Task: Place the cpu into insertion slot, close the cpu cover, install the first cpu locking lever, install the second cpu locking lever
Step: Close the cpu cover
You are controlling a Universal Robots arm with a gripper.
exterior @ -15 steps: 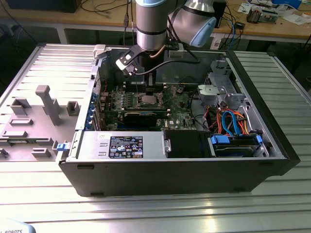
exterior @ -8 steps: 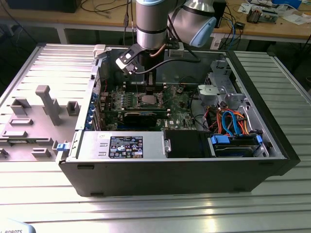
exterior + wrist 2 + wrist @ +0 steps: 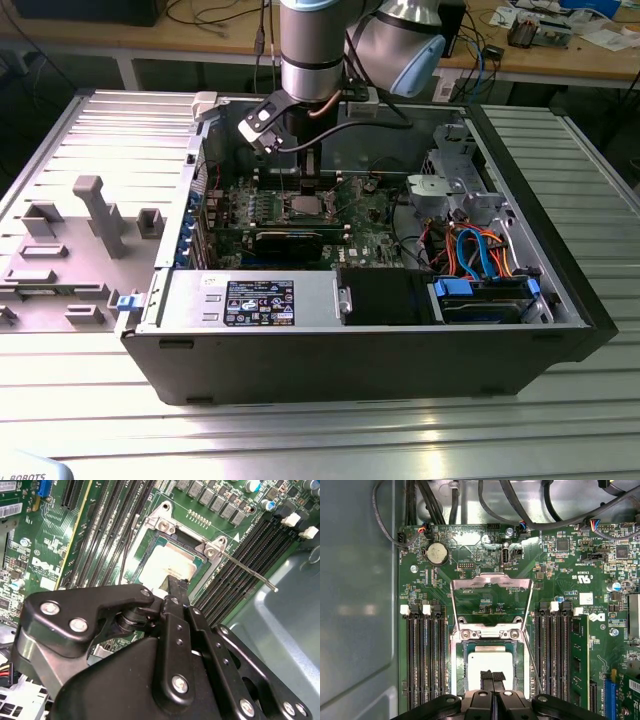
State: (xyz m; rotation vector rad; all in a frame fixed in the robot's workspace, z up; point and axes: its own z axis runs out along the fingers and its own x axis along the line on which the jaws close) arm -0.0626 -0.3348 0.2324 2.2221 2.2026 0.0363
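Note:
The cpu (image 3: 490, 661), a pale silvery square, lies flat in the insertion slot (image 3: 457, 665) on the green motherboard; the second wrist view shows the cpu (image 3: 167, 562) too. The cpu cover (image 3: 491, 581) stands tilted up and open behind the slot, a silver frame with a square cut-out. My gripper (image 3: 492, 676) hangs just over the chip's near edge, its two black fingertips (image 3: 176, 586) pressed together with nothing between them. Thin locking levers (image 3: 250, 572) (image 3: 131, 540) stick out unlatched on either side of the slot. In the exterior view my gripper (image 3: 305, 185) reaches down into the case above the slot (image 3: 305, 207).
Black memory slots (image 3: 422, 660) (image 3: 555, 655) flank the socket closely. Cables (image 3: 520, 510) hang along the board's far edge, near a coin battery (image 3: 436, 553). The steel case wall (image 3: 355, 605) rises beside the board. Drive bays with orange and blue cables (image 3: 480, 255) sit at the exterior view's right.

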